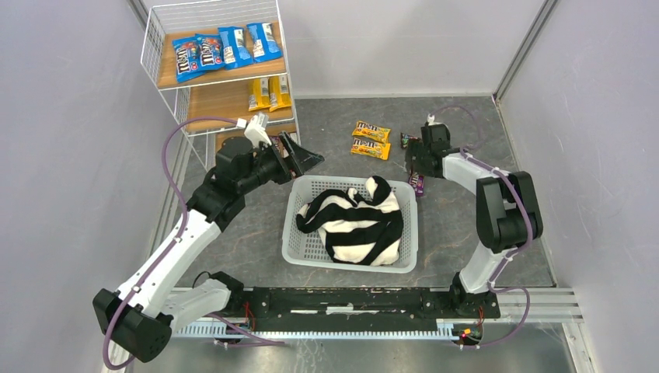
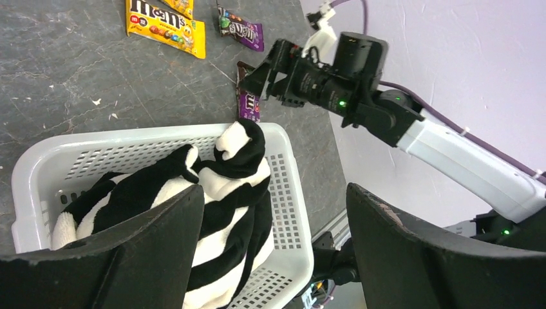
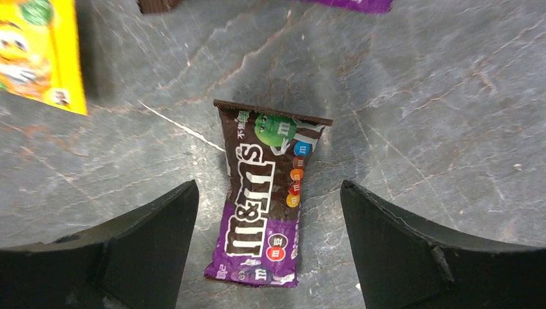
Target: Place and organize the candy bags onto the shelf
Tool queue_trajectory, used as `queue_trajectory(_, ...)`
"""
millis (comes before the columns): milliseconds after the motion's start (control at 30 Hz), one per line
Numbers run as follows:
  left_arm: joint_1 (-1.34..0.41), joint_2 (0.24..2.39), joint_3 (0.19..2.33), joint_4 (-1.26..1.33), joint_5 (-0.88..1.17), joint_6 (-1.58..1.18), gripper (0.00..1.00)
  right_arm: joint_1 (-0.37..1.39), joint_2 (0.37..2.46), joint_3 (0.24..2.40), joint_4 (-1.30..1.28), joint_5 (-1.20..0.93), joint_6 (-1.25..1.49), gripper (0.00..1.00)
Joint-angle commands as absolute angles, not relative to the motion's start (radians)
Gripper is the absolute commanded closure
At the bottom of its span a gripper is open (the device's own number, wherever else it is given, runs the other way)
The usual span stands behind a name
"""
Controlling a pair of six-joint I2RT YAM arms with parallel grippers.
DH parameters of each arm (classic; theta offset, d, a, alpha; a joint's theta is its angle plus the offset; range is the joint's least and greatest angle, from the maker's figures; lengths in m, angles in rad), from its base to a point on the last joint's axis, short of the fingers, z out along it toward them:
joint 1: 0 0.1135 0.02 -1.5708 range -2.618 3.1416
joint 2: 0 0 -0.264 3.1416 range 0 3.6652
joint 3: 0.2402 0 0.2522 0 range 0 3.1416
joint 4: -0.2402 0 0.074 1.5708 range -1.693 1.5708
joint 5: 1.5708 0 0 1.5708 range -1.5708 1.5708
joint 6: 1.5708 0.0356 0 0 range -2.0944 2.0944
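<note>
The shelf (image 1: 166, 71) stands at the back left, with several blue candy bags (image 1: 219, 48) on its top board and yellow ones (image 1: 269, 93) on the middle board. Two yellow bags (image 1: 371, 140) lie on the table. A dark purple-brown bag (image 3: 264, 199) lies flat on the table between the fingers of my right gripper (image 3: 268, 187), which is open just above it. One more purple bag lies close by. My left gripper (image 1: 305, 159) hangs open and empty beside the shelf, above the basket's far left corner.
A white lattice basket (image 1: 296, 233) holding a black-and-white striped cloth (image 1: 357, 221) sits mid-table between the arms. Grey walls close in on both sides. In the left wrist view the right arm (image 2: 360, 96) reaches over the purple bag (image 2: 248, 106) by the basket.
</note>
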State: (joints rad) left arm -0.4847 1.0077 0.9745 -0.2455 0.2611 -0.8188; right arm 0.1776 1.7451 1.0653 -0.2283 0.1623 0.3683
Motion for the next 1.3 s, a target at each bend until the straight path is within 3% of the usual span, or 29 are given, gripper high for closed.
queue_trajectory(0, -0.492, 1.015, 1.025, -0.201, 0.247, -0.848, 0.13, 0.204, 1.808, 1.092, -0.239, 0.189, 0.329, 0.14)
queue_trajectory(233, -0.498, 1.016, 1.034, -0.203, 0.244, -0.848, 0.13, 0.208, 1.834, 1.098, -0.231, 0.211, 0.345, 0.42)
queue_trajectory(467, -0.507, 1.036, 1.041, -0.203, 0.239, -0.848, 0.13, 0.206, 1.786, 1.096, -0.224, 0.225, 0.371, 0.59)
queue_trajectory(1033, -0.549, 1.091, 1.061, -0.180, 0.262, -0.850, 0.13, 0.166, 1.612, 1.144, -0.196, 0.052, 0.448, 0.65)
queue_trajectory(1267, -0.619, 1.163, 1.123, -0.160, 0.233, -0.819, 0.12, 0.168, 1.520, 1.173, -0.112, -0.118, 0.558, 0.66)
